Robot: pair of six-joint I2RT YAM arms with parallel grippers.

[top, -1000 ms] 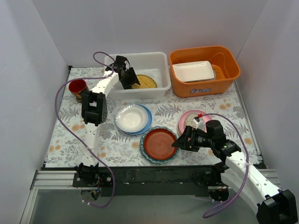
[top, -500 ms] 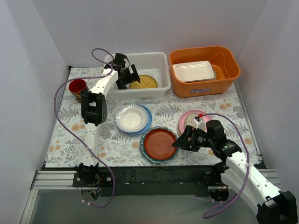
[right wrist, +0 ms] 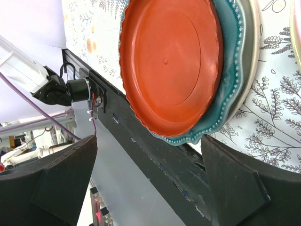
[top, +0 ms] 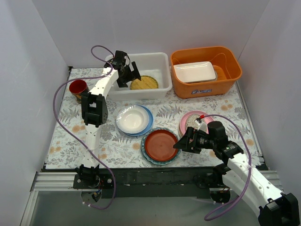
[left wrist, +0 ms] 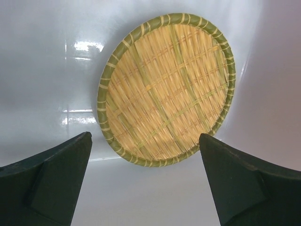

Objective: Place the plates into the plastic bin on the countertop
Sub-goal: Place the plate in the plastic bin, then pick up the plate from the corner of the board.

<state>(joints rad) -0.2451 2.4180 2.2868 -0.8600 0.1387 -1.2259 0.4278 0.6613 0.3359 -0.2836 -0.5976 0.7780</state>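
Note:
The yellow woven-look plate (top: 144,83) lies inside the white plastic bin (top: 160,59), on its floor (left wrist: 164,89). My left gripper (top: 130,75) hangs open just above the plate's near rim (left wrist: 146,141) and holds nothing. A red plate (top: 160,144) rests on a teal scalloped plate (top: 146,157) at the countertop's front. My right gripper (top: 181,142) stands open at their right edge, its fingers apart over the patterned countertop. A white plate (top: 132,119) sits on a light blue one (top: 149,123). The pink plate (top: 187,118) lies behind the right wrist.
An orange tub (top: 225,81) at the back right holds a white rectangular tray (top: 194,71). A red cup (top: 77,88) stands at the left edge. The black front rail (top: 155,176) runs right below the red and teal plates.
The left jaws have spread wide and let go of the woven plate, which now lies in the bin; the gripper has drawn back slightly. The right arm has not moved.

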